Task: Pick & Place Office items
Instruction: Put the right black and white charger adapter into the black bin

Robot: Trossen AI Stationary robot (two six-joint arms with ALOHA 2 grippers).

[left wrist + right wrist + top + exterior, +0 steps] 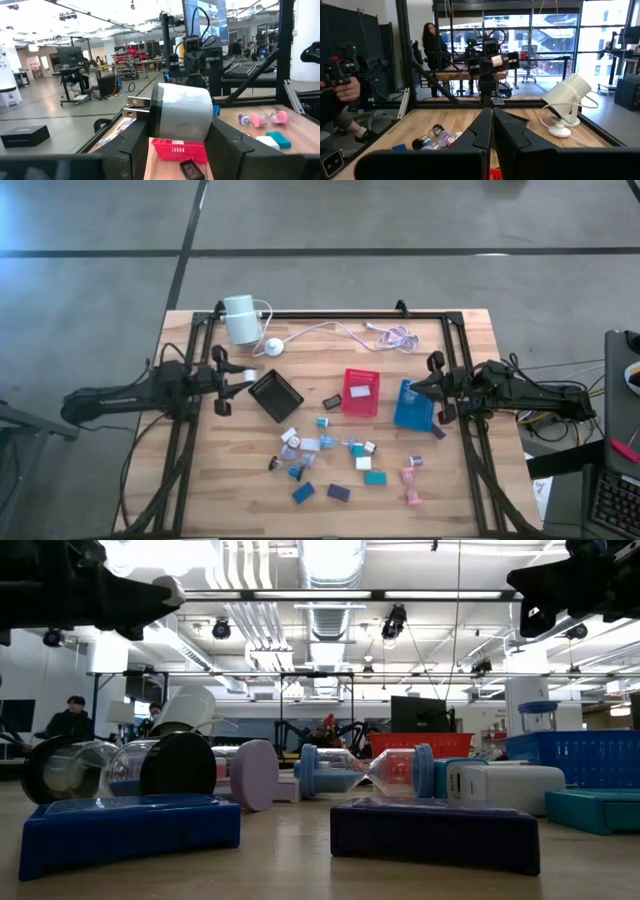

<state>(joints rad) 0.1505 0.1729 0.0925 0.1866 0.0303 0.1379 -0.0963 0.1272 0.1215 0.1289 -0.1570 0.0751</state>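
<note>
Several office items (330, 455), small blocks and short cylinders in teal, blue, purple, white and pink, lie on the wooden table near its front. My left gripper (240, 377) hovers at the table's left, beside the black tray (275, 395), shut on a short white cylinder (182, 112) with a black end and a metal piece. My right gripper (432, 390) waits shut at the table's right, over the blue tray (413, 412), holding nothing. My left gripper pinches the white cylinder between its two fingers, which stand on either side of its lower part (205, 131). The fingers lie about level and point toward the table's right. The cylinder is lifted clear of the table, its black end (156, 112) to one side.
A red tray (361, 392) stands between the black and blue trays. At the back, a white cylinder (241, 318) lies with its cable (340, 330). A black frame (330, 314) borders the table. People show in the room beyond.
</note>
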